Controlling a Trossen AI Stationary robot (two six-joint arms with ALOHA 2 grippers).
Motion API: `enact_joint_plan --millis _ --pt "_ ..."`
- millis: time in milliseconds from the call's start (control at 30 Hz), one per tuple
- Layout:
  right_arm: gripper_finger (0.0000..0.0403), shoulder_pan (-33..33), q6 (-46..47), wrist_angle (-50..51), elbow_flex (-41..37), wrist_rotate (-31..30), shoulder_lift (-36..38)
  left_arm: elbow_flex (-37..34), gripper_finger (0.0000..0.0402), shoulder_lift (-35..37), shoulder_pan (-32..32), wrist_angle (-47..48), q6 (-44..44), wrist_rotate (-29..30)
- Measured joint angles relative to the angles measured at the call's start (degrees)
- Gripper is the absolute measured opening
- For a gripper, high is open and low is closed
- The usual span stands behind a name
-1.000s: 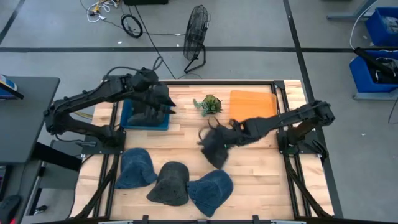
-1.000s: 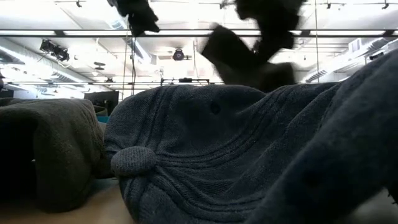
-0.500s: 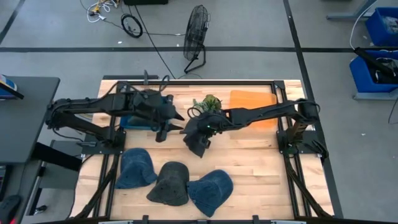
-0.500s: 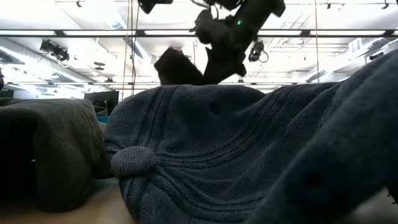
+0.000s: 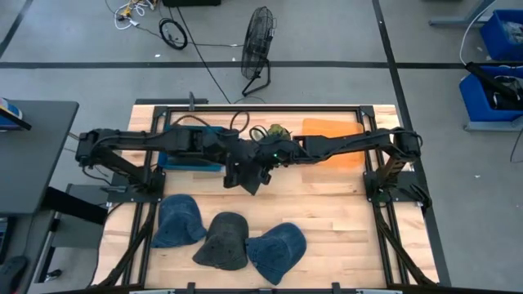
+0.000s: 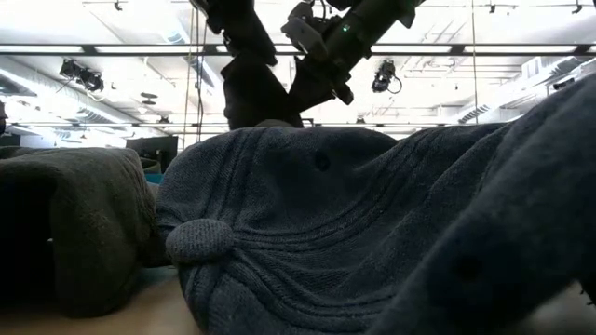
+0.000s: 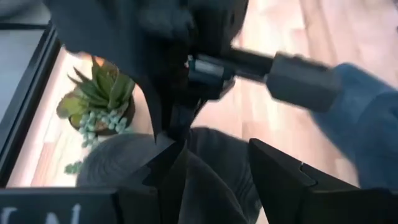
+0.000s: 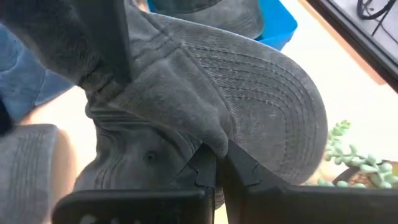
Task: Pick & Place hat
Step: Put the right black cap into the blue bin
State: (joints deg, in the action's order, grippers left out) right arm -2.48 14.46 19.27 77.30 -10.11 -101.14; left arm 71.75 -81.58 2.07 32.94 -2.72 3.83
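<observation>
A dark grey hat hangs above the middle of the table between both grippers; in the right wrist view its brim shows. My right gripper reaches in from the table's right and is shut on the hat. My left gripper comes from the left and is open, its fingers standing on either side of grey hat cloth. Three more hats lie along the near edge: a blue one, a dark grey one and a blue one. My right gripper pinches a fold of the hat's crown cloth beside the brim, between its two fingers, coming at a slant from the table's right. The hat is lifted clear of the table and hangs below the fingers. My left gripper: whether its open fingers touch the hat cloth, I cannot tell.
A blue bin stands at the far left under the left arm. A small green plant and an orange pad lie at the far side. The hats on the table fill the low view's foreground. Bare wood lies near right.
My right gripper has carried the hanging hat from right of centre toward the table's left and far side, keeping its hold. My left gripper has moved off the blue bin toward the table's right, up to the hat.
</observation>
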Motion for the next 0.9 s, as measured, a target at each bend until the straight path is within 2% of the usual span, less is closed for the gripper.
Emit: enact_joint_plan --millis 333,467,633,767,900 --pt "0.0008 0.2 -1.9 -0.3 0.0 0.0 0.0 0.0 0.0177 -1.0 0.4 5.5 -0.4 11.7" --pt "0.0008 0.3 -3.3 -0.8 0.0 0.0 0.0 0.0 0.0177 -1.0 1.1 9.4 0.6 12.2" --pt "0.0011 0.3 -4.7 -3.1 0.0 0.1 0.0 0.0 0.0171 -1.0 1.7 9.9 -0.2 12.3" --pt "0.0025 0.3 -6.6 -4.0 0.0 0.3 0.0 0.0 0.0127 -1.0 1.7 9.8 -2.8 12.3" --pt "0.0044 0.3 -7.5 -4.2 0.0 0.5 0.0 0.0 0.0049 -0.9 1.8 10.0 -3.5 12.3"
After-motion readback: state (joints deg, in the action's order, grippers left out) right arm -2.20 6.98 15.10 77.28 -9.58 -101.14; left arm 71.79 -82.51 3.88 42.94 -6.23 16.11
